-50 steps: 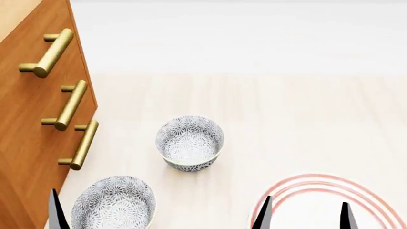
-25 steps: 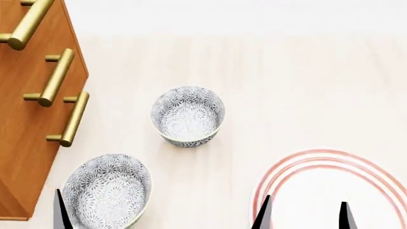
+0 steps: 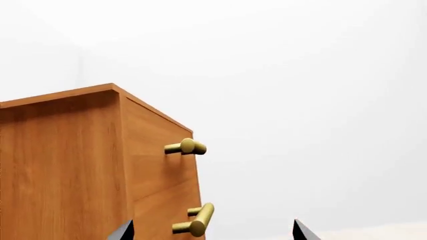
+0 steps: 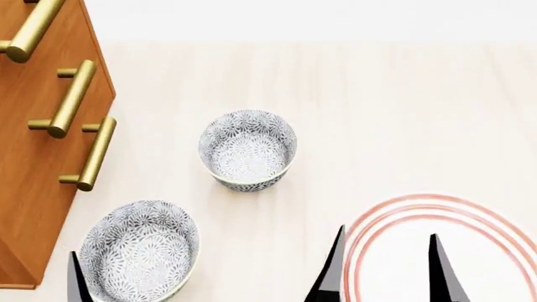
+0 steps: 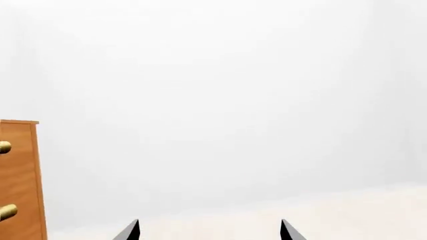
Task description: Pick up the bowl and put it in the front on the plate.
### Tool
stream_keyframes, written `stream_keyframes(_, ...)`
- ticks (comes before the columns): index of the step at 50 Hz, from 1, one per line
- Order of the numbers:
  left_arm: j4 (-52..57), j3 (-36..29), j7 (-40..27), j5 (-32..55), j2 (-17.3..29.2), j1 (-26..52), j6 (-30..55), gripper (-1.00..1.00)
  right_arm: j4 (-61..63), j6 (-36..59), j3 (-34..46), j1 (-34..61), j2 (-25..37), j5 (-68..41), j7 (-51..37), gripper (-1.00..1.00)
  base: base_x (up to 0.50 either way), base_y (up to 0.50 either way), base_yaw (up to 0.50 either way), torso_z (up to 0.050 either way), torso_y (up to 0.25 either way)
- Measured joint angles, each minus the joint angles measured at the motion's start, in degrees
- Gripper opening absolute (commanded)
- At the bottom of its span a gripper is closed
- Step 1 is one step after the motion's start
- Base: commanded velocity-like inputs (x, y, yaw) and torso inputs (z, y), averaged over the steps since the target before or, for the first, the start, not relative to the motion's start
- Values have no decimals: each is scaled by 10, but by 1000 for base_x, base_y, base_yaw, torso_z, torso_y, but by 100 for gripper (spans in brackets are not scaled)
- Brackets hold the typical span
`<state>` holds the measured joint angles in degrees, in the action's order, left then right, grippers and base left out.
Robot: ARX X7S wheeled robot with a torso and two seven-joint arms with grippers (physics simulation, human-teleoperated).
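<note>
Two floral grey-blue bowls stand on the pale wooden table in the head view. One bowl is farther back near the middle. The other bowl is nearer, at the lower left beside the cabinet. The white plate with thin red rings lies at the lower right, empty and partly cut off. My right gripper is open over the plate's left part, with nothing between its fingers. Only one fingertip of my left arm shows, just left of the near bowl. The left gripper is open and empty.
A wooden cabinet with brass bar handles stands along the table's left side, close to the near bowl. The cabinet fills part of the left wrist view, and the cabinet's edge shows in the right wrist view. A white wall lies behind.
The head view has tilted down, so the bowls and plate show more fully. My right gripper's fingers have come farther forward over the plate. Both bowls stay where they were.
</note>
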<state>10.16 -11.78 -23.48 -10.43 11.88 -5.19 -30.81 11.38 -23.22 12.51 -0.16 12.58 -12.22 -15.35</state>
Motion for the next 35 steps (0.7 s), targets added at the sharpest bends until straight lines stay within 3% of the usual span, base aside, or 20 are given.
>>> stream_keyframes(8, 1, -3, -2, 3, 2, -1, 0, 100, 80, 257, -1, 112, 16, -76, -46, 100, 0, 0, 0, 0, 0)
stream_keyframes(16, -1, -7, -4, 8, 5, -1, 1, 100, 61, 455, 8, 271, 20, -129, -66, 100, 0, 0, 0, 0, 0)
stream_keyframes(24, -4, -11, -4, 15, 7, -1, 3, 100, -28, 565, 26, 429, 3, -154, -54, 100, 0, 0, 0, 0, 0)
stream_keyframes(35, -7, -17, -3, 25, 10, -2, 5, 100, -198, 625, 41, 599, -40, -173, -15, 100, 0, 0, 0, 0, 0)
